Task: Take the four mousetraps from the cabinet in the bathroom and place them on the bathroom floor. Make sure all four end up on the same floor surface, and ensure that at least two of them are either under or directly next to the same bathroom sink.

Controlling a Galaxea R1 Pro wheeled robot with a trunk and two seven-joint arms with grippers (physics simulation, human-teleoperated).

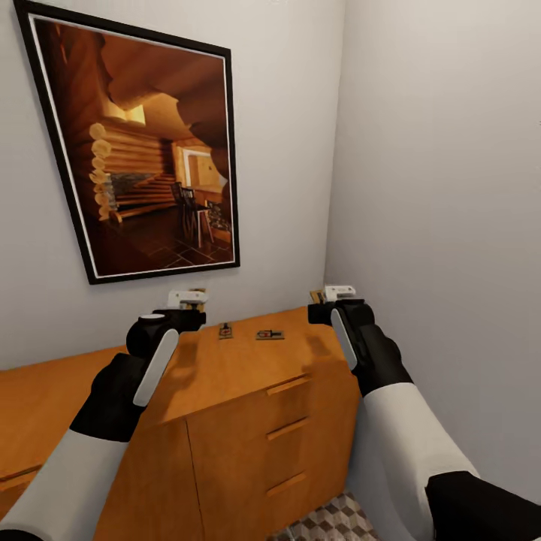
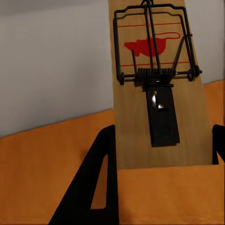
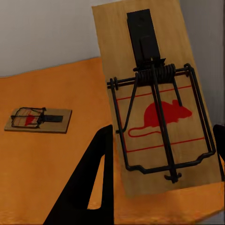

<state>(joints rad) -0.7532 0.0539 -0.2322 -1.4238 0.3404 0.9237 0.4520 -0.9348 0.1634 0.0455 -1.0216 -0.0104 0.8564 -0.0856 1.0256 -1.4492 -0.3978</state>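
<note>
Wooden mousetraps: 2 gripped (image 2: 157,84) (image 3: 157,101), 2 on cabinet (image 1: 225,330) (image 1: 270,334).

Held traps: a flat pale-wood mousetrap with black wire and red mouse print (image 2: 159,93) in the left gripper (image 1: 188,300); its twin (image 3: 157,108) in the right gripper (image 1: 338,293).
Loose traps: two (image 1: 225,330) (image 1: 270,334), flat on the orange-brown wooden cabinet top (image 1: 225,368), near the wall.

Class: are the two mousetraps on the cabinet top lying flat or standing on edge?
Lying flat. Both mousetraps rest board-down on the cabinet top, wire parts facing up, in the head view.
</note>
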